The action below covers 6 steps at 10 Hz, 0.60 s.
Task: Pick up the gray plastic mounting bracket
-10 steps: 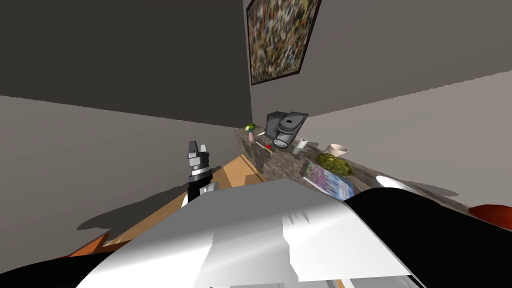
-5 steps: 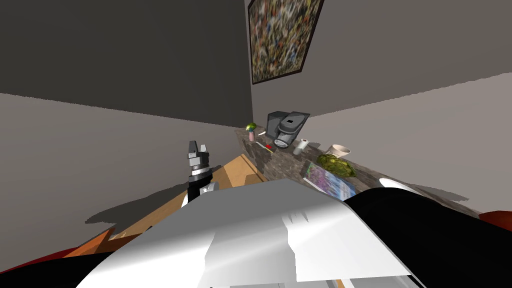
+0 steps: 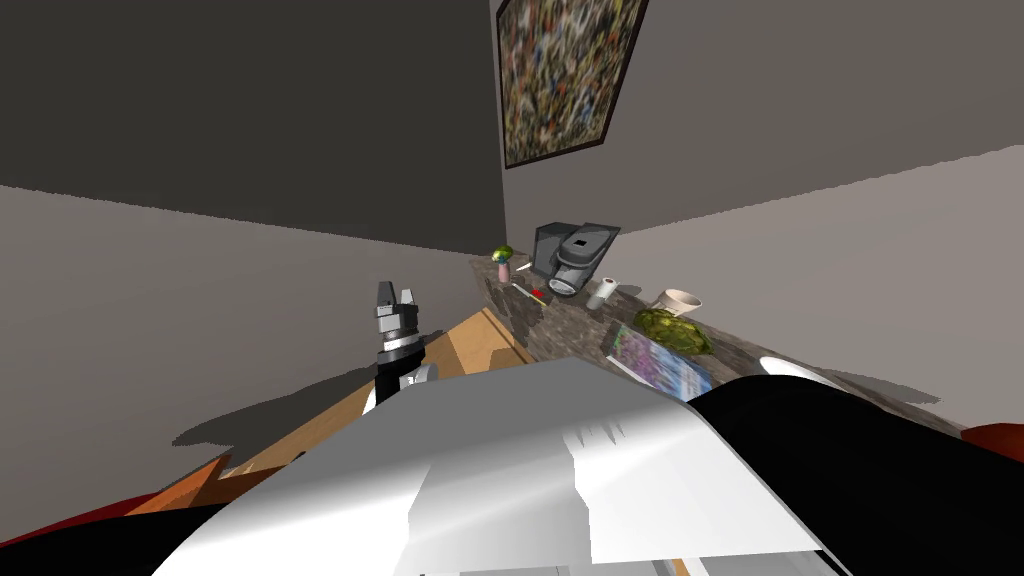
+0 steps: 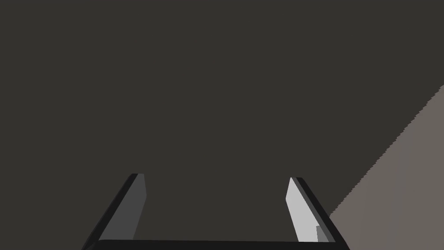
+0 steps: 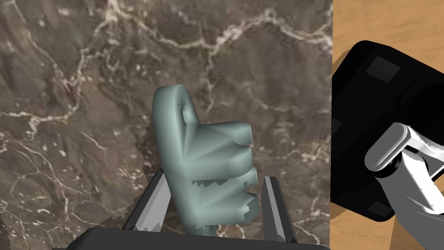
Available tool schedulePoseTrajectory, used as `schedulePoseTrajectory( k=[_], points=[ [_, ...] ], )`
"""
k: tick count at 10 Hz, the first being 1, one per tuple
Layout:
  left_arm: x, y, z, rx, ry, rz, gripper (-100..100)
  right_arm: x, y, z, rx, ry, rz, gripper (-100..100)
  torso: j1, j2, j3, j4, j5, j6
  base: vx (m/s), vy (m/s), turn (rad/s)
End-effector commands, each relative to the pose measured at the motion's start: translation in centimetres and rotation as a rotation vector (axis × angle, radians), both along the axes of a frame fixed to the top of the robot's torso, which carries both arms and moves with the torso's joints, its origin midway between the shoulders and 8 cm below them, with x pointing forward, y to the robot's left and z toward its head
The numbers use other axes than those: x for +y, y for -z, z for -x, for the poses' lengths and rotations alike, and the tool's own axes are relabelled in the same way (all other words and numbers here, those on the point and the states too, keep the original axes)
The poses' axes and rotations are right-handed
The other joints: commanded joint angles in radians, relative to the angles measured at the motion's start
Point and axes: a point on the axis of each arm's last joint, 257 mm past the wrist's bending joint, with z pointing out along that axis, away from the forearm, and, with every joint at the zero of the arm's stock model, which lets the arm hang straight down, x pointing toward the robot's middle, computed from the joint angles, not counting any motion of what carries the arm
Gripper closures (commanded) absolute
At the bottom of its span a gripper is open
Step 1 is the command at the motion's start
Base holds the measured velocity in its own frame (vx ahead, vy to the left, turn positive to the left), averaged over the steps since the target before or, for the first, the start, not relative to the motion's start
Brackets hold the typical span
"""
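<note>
The mounting bracket (image 5: 204, 152) is a pale grey-green moulded piece with a rounded tab at its far end. In the right wrist view it sits between the fingers of my right gripper (image 5: 212, 182), which press its sides near its lower part. Behind it lies the brown veined stone countertop (image 5: 86, 87); I cannot tell whether the bracket touches it. My left gripper (image 3: 393, 295) is raised upright to the left of the counter, open and holding nothing, its fingers (image 4: 299, 212) standing wide apart in front of a dark wall.
Along the counter (image 3: 560, 335) stand a small potted plant (image 3: 502, 262), a dark coffee machine (image 3: 572, 255), a white roll (image 3: 601, 291), a cup (image 3: 678, 299), a green clump (image 3: 672, 328) and a magazine (image 3: 655, 360). The counter's edge drops to wooden floor (image 5: 381, 26).
The head view shifted slightly a second ago, then held still. The left gripper and the things on the counter keep their places.
</note>
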Motion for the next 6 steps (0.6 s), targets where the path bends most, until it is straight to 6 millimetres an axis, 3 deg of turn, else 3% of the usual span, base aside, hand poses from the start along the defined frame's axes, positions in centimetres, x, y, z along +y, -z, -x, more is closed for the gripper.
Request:
schedulePoseTrajectory(
  k=[1,5,6],
  points=[
    [0.0,0.0,0.0,0.0,0.0,0.0,0,-0.47,-1.29,-0.43,0.0,-0.008,-0.002,100,0.0,0.0,0.0,0.0,0.0,0.0,0.011,0.014,-0.099],
    [0.0,0.0,0.0,0.0,0.0,0.0,0,-0.51,-1.47,-0.5,0.0,-0.009,-0.004,100,0.001,-0.001,0.0,0.0,0.001,0.0,0.006,0.012,-0.016],
    [0.0,0.0,0.0,0.0,0.0,0.0,0,-0.51,-1.47,-0.51,0.0,-0.008,-0.003,0,0.001,0.0,0.0,0.0,0.0,0.0,0.0,0.0,0.0]
  ],
)
